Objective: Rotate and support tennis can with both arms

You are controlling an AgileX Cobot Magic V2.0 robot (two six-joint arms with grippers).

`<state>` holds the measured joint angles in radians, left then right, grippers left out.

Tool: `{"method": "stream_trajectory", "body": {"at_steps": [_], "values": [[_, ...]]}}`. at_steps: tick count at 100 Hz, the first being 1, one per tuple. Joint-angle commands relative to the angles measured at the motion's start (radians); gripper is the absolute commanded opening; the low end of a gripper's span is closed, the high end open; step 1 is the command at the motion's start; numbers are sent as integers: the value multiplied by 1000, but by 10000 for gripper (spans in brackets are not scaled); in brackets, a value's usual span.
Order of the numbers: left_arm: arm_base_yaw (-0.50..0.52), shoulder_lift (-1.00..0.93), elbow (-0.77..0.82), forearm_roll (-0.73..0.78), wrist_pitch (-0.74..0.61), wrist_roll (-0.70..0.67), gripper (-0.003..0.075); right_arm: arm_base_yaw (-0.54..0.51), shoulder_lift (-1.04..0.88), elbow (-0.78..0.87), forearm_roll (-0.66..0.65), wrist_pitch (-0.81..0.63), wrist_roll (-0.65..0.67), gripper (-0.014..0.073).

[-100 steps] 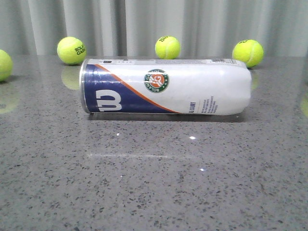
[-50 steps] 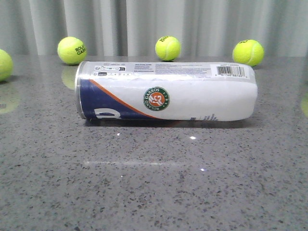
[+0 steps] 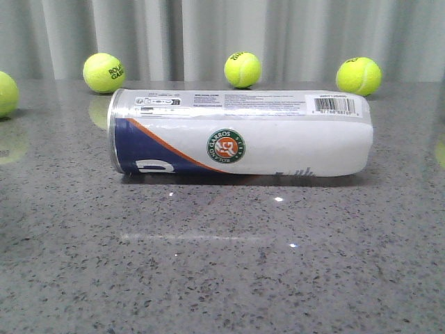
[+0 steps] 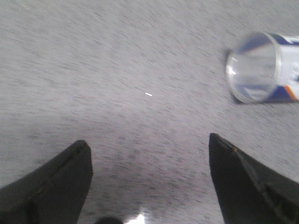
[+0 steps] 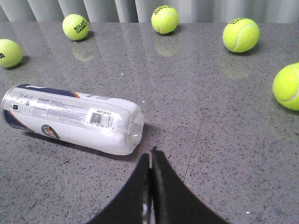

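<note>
The tennis can [image 3: 240, 132] lies on its side on the grey speckled table, its navy end at the left and its barcode facing up. The round badge faces the front camera. The can also shows in the right wrist view [image 5: 70, 119] and its open rim shows in the left wrist view [image 4: 261, 67]. My left gripper [image 4: 149, 149] is open and empty above bare table, well short of the can's rim. My right gripper [image 5: 150, 156] is shut and empty, its tips well clear of the can's rounded end. Neither gripper shows in the front view.
Loose yellow-green tennis balls lie behind the can: one at the far left [image 3: 103, 72], one in the middle [image 3: 242, 69], one at the right [image 3: 358, 76], another at the left edge [image 3: 5, 94]. A further ball [image 5: 287, 86] lies right of the right gripper.
The can has rolled about its long axis toward the camera: the badge moved lower, the barcode and small print came to the top. It shifted slightly closer, then settled.
</note>
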<state>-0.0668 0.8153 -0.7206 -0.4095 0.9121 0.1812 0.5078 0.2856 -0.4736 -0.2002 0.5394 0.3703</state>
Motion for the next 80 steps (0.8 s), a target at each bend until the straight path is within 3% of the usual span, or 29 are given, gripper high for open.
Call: {"method": "stream_trajectory", "body": {"at_steps": [1,23,35,80], "values": [[3,59,-36,-197,-2,108,510,-5,6,-26,-23,-72,-1,-57],[3,205,-36,-636,45,338,510,-5,6,-26,-23,-72,-1,-57],[3,293,-36,-787,106,436,510,-5,6,-26,-23,-72,-1,-57],[3,577,-36,-999,181,656,510,-5,6,-26,-23,-72,-1,-57]]}}
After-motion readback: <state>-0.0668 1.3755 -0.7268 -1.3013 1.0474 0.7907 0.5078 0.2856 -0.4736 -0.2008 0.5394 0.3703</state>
